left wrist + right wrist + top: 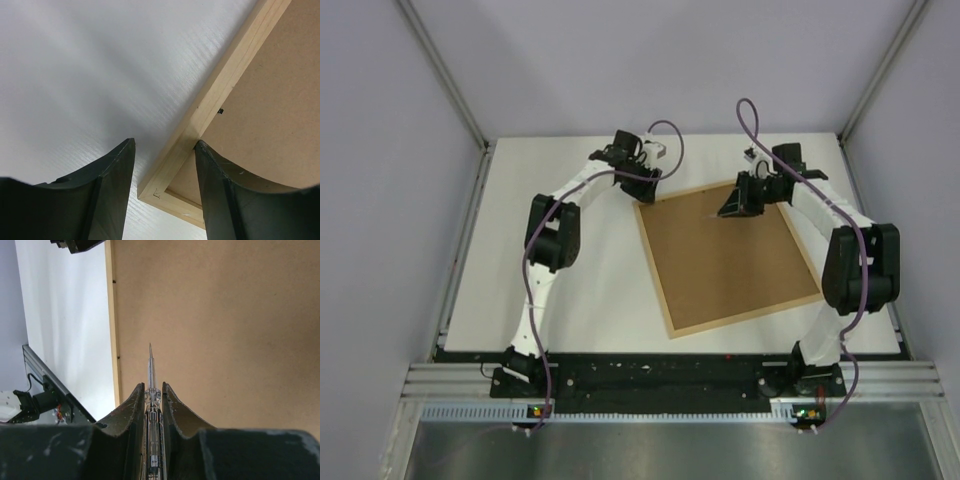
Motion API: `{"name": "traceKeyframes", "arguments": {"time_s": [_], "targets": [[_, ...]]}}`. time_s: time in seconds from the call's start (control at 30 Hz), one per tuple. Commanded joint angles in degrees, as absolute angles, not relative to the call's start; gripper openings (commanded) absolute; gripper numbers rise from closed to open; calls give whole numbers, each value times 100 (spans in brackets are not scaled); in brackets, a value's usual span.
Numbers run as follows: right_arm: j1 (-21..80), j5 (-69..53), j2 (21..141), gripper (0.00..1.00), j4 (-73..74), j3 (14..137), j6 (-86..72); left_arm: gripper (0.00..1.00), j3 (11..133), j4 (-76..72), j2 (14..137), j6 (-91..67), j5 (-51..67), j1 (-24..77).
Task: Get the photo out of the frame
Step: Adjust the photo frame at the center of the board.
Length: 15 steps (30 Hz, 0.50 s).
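Observation:
The frame [740, 322] lies face down on the white table, its plain brown backing board [725, 255] facing up. The photo is hidden under the board. My left gripper [638, 162] is open and empty at the frame's far left corner. In the left wrist view its jaws [165, 142] stand either side of the light-wood corner [220, 85]. My right gripper [736, 203] is over the board's far part, shut on a clear slender pointed tool [150, 365]. The tool's tip points along the board [225, 330]; I cannot tell whether it touches.
Small black retaining tabs [220, 111] [114, 281] sit along the frame's inner edge. The white table [580, 290] is bounded by grey walls on three sides. A metal rail [650, 385] runs by the arm bases.

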<state>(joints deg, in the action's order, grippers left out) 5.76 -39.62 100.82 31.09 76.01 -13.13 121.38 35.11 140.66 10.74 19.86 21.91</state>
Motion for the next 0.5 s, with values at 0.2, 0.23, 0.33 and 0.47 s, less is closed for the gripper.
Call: {"name": "traceKeyframes", "arguments": {"time_s": [0.2, 0.23, 0.33, 0.47], "targets": [[501, -3833, 9484, 0, 3041, 7603, -1371, 28, 12015, 4403, 14195, 1469, 1328, 2443], [475, -3710, 9466, 0, 3032, 7576, -1380, 19, 11971, 4429, 14168, 1320, 1171, 2435], [378, -3376, 9457, 0, 3067, 7550, -1354, 7, 11717, 4465, 14028, 697, 433, 2435], [246, -3305, 9650, 0, 3067, 7532, -1380, 0, 11348, 4631, 13764, -374, -147, 2294]]}}
